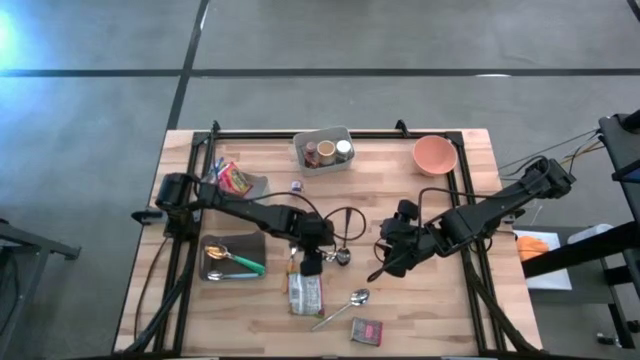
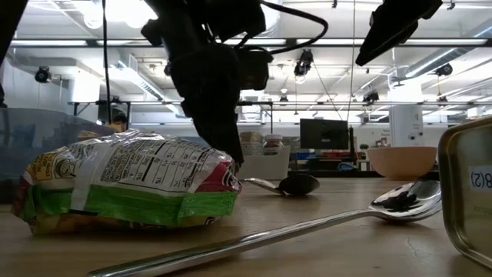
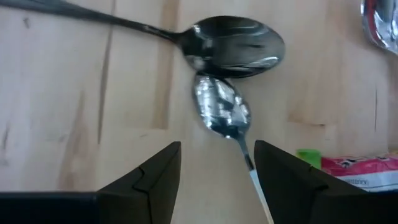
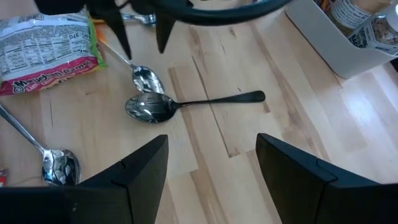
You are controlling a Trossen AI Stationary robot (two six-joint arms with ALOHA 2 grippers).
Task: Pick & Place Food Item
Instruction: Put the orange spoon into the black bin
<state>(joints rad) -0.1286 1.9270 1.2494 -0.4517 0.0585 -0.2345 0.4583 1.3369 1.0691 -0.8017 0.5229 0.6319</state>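
Observation:
The food item is a crinkled packet printed in red and green with a nutrition label. It lies flat on the wood near the table's middle front, and it shows large in the low view. My left gripper is open and points steeply down just beyond the packet's far end. Its fingers stand on either side of a small spoon's handle. My right gripper is open and hangs above the table right of centre, holding nothing.
Two spoons lie bowl to bowl just past the packet, and a longer spoon and a small tin lie nearer the front. A tray with utensils, a snack bag, a bin of jars and a pink bowl stand around them.

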